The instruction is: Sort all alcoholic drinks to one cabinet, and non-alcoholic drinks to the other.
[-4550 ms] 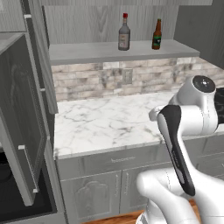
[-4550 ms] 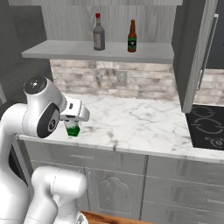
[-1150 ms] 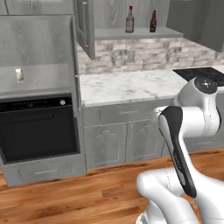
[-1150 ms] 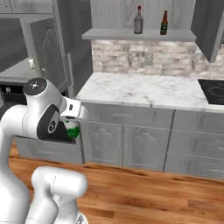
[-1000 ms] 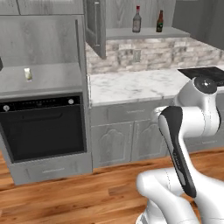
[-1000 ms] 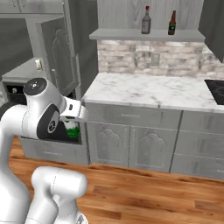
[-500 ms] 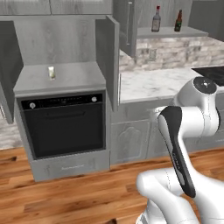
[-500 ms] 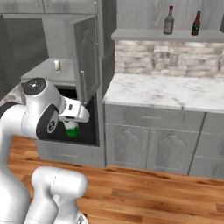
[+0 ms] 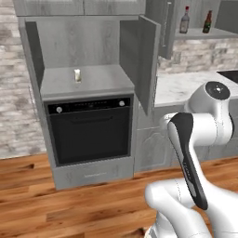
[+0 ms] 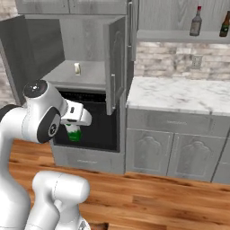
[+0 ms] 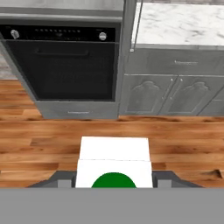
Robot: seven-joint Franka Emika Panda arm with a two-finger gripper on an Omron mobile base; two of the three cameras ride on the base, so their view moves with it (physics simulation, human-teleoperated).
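The gripper (image 10: 74, 133), apparently closed around the green-and-white carton (image 10: 74, 133), is carrying it toward the narrow grey niche shelf (image 10: 92, 75), joining the cream-yellow carton (image 10: 77, 68) near the shelf's middle.

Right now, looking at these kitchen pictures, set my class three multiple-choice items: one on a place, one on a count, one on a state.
1. Where is the small cream-yellow carton?
A. marble counter
B. grey shelf above the black oven
C. floor

2. How many glass bottles stand on the long wall shelf?
A. one
B. two
C. four

3. The narrow cabinet's doors are:
A. open
B. shut
C. missing

Answers: 1 B, it stands in the niche over the oven; 2 B, the clear red-capped bottle and the brown bottle; 3 A, both swing outward.
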